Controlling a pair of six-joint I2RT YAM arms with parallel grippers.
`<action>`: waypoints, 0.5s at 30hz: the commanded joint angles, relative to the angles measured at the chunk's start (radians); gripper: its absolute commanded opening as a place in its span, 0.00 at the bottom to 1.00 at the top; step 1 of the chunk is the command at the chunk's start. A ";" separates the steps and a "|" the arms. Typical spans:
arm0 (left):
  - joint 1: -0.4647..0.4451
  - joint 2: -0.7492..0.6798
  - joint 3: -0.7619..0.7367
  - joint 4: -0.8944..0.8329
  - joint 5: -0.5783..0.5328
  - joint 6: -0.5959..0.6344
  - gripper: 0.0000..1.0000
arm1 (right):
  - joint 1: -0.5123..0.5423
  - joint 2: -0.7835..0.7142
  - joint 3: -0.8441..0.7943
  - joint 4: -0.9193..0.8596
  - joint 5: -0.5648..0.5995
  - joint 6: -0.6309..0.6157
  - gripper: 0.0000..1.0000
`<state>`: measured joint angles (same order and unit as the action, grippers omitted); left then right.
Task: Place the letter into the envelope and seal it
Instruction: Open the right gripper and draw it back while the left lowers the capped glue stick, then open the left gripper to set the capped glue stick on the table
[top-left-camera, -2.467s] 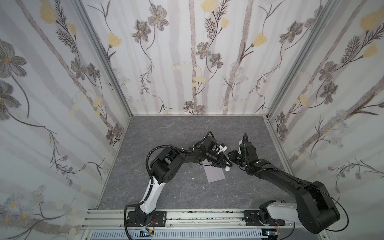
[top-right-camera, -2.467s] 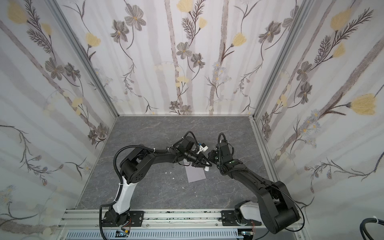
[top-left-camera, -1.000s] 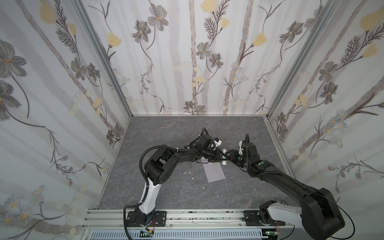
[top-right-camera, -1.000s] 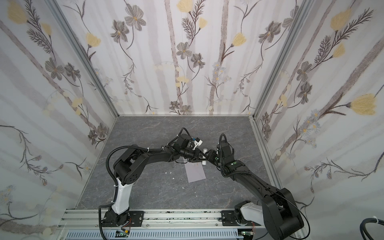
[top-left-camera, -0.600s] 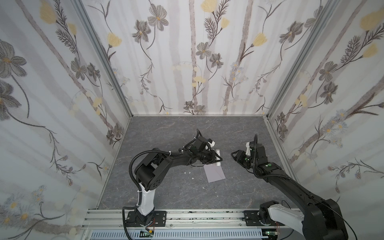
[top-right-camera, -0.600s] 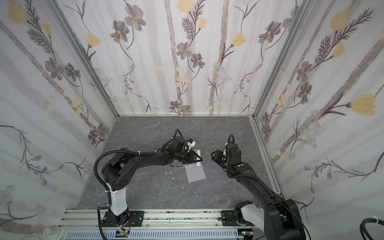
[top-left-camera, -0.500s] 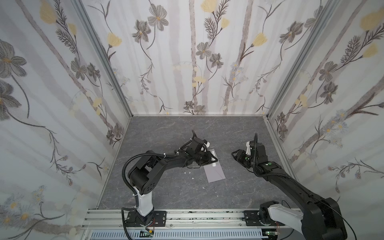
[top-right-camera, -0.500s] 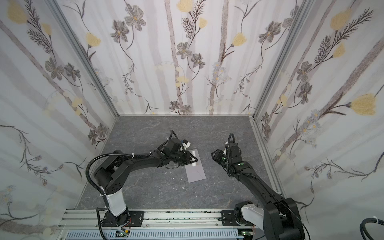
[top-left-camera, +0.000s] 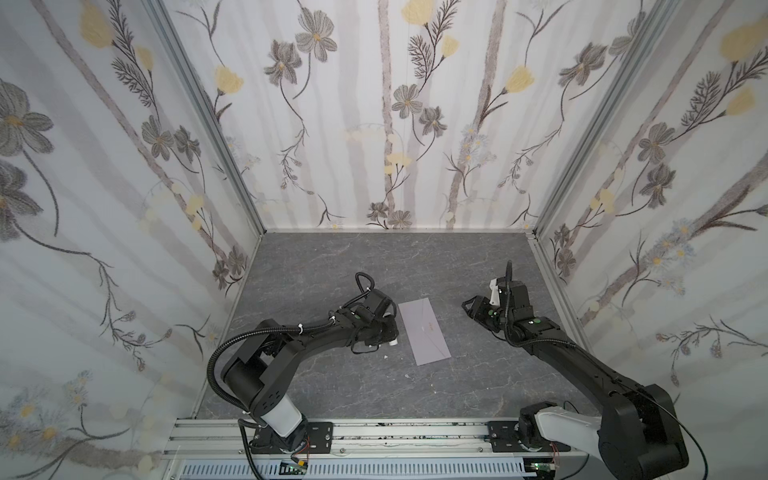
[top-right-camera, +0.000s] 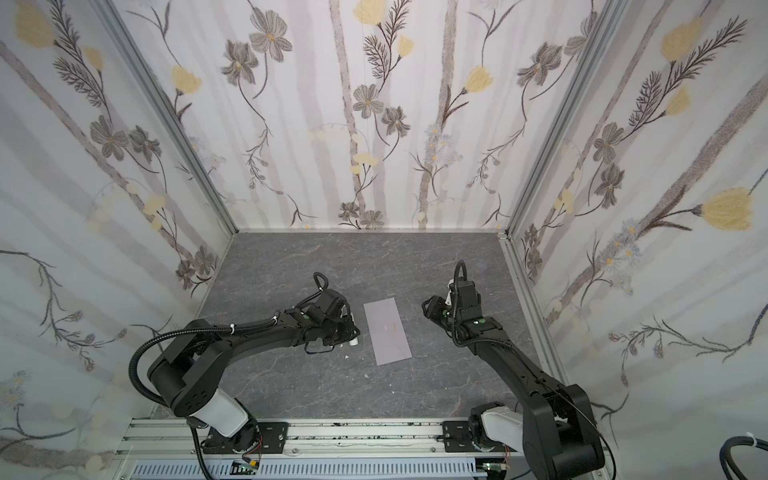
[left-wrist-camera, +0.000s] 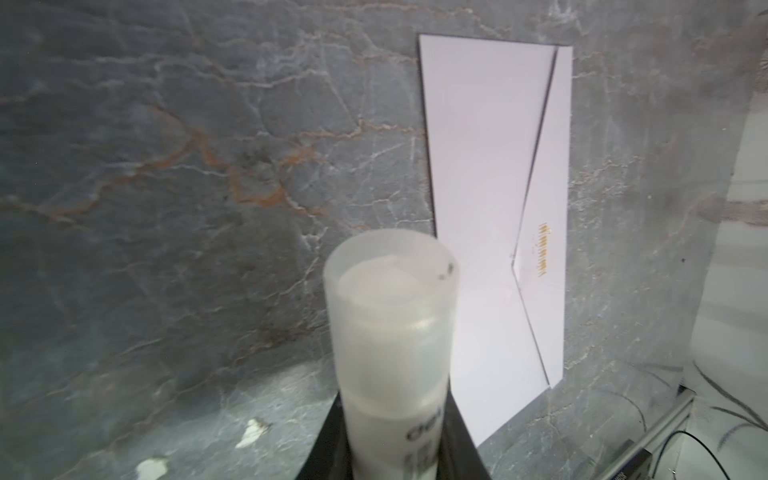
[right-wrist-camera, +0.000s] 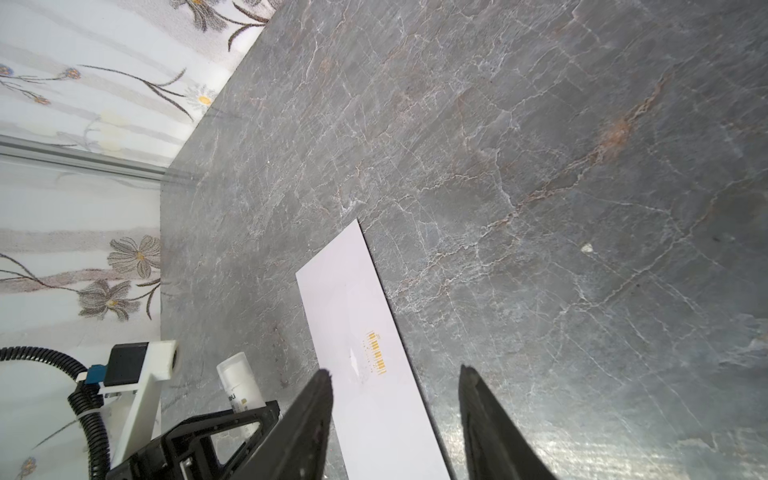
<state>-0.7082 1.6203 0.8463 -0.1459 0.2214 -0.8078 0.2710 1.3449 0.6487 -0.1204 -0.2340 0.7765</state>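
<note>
The grey-lavender envelope (top-left-camera: 424, 332) (top-right-camera: 387, 332) lies flat mid-table with its pointed flap folded down and a small orange mark near the flap tip (left-wrist-camera: 542, 249). The letter shows in no view. My left gripper (top-left-camera: 390, 334) (top-right-camera: 350, 332) (left-wrist-camera: 392, 440) hovers just left of the envelope, shut on a white glue stick tube (left-wrist-camera: 390, 332) (right-wrist-camera: 240, 384) whose frosted end points past the fingers. My right gripper (top-left-camera: 467, 305) (top-right-camera: 428, 311) (right-wrist-camera: 397, 372) stands open and empty to the right of the envelope, its fingers (right-wrist-camera: 320, 399) above the envelope's near part in the right wrist view.
Small white scraps (top-left-camera: 385, 356) (left-wrist-camera: 249, 432) lie on the grey marble table (top-left-camera: 332, 386) near the left gripper. Floral walls close in the back and both sides. A metal rail (top-left-camera: 374, 440) carrying both arm bases runs along the front.
The two grippers, close together just right of the envelope a second ago, have separated. The left one drew back left with the glue stick and the right one barely moved.
</note>
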 joint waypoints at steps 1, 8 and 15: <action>-0.001 0.023 0.025 -0.046 -0.057 0.029 0.01 | 0.000 -0.010 -0.005 0.045 -0.011 0.004 0.51; -0.007 0.085 0.072 -0.061 -0.054 0.050 0.25 | 0.000 -0.038 -0.017 0.043 -0.001 0.007 0.51; -0.008 0.089 0.075 -0.065 -0.071 0.052 0.36 | -0.001 -0.044 -0.014 0.041 0.000 0.007 0.51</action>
<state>-0.7166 1.7069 0.9104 -0.2012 0.1764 -0.7631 0.2687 1.3045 0.6327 -0.1184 -0.2371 0.7773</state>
